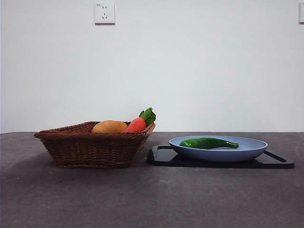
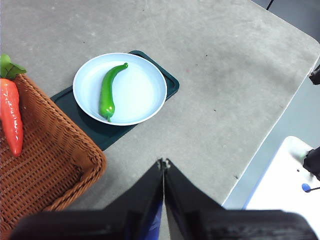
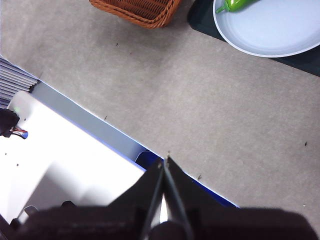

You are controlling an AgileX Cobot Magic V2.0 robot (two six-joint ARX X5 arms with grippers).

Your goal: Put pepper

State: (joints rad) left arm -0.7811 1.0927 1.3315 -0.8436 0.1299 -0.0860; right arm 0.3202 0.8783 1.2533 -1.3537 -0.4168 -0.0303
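Note:
The glossy green pepper [image 1: 208, 142] lies in a light-blue plate [image 1: 251, 148] that rests on a black tray [image 1: 280, 163], right of the basket. In the left wrist view the pepper [image 2: 108, 92] lies lengthwise in the plate [image 2: 145, 95]. My left gripper [image 2: 164, 165] is shut and empty, high above the table, well short of the plate. My right gripper [image 3: 165, 161] is also shut and empty, over the table's near edge; the pepper's stem end [image 3: 234, 4] shows far off in the plate [image 3: 270, 30]. Neither arm appears in the front view.
A brown wicker basket [image 1: 92, 147] stands left of the tray, holding a tan potato [image 1: 109, 127] and an orange carrot [image 1: 137, 124] with green leaves. The basket [image 2: 45, 165] and carrot [image 2: 11, 117] also show in the left wrist view. A white wall stands behind the table.

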